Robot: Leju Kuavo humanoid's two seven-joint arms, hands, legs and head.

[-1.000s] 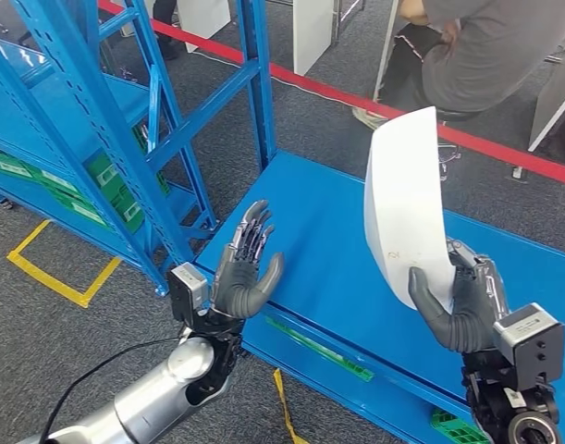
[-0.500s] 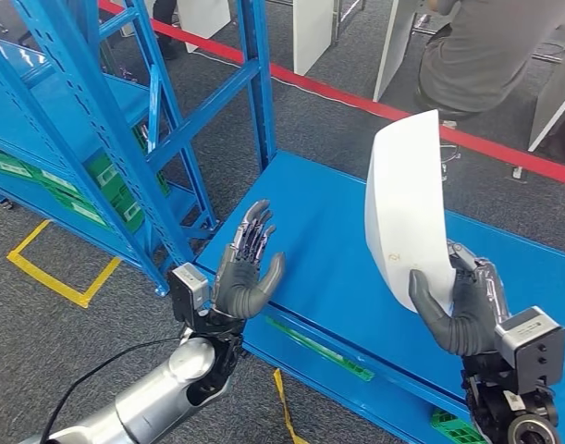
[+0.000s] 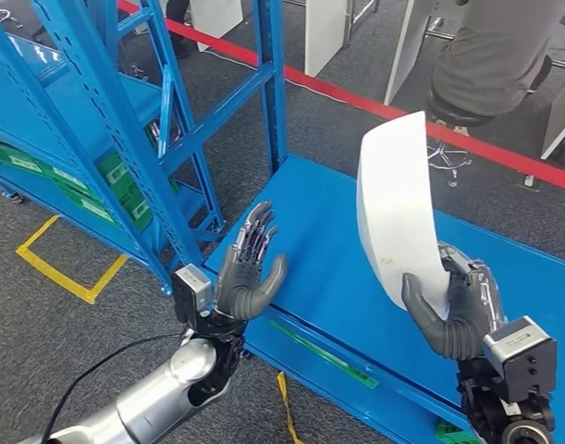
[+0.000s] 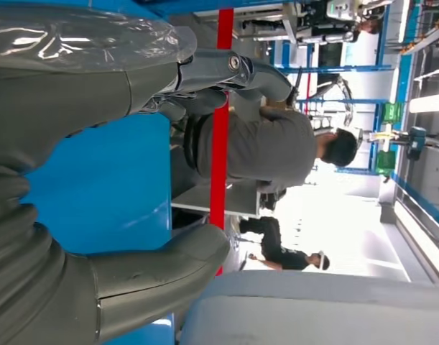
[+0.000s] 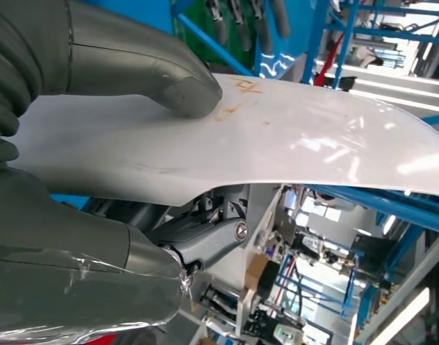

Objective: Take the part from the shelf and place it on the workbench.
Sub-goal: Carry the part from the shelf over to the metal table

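right hand (image 3: pixel 455 310) pinching lower edge of curved white sheet-like part (image 3: pixel 397 208), thumb on front, part upright above blue bench (image 3: pixel 328 250), not touching. left hand (image 3: pixel 246 273) spread, holding nothing, over bench's near-left edge. blue metal shelf (image 3: pixel 112 120) off left.

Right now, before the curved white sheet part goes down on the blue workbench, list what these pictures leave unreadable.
- Curved white sheet part: its faint orange marking is too small in the head view; the right hand's thumb partly covers it in the right wrist view.
- Right hand's fingers behind the part: hidden by it in the head view.
- Blue workbench: its right end is cut off by the head view's edge.
- Seated person: cut off by the top edge.
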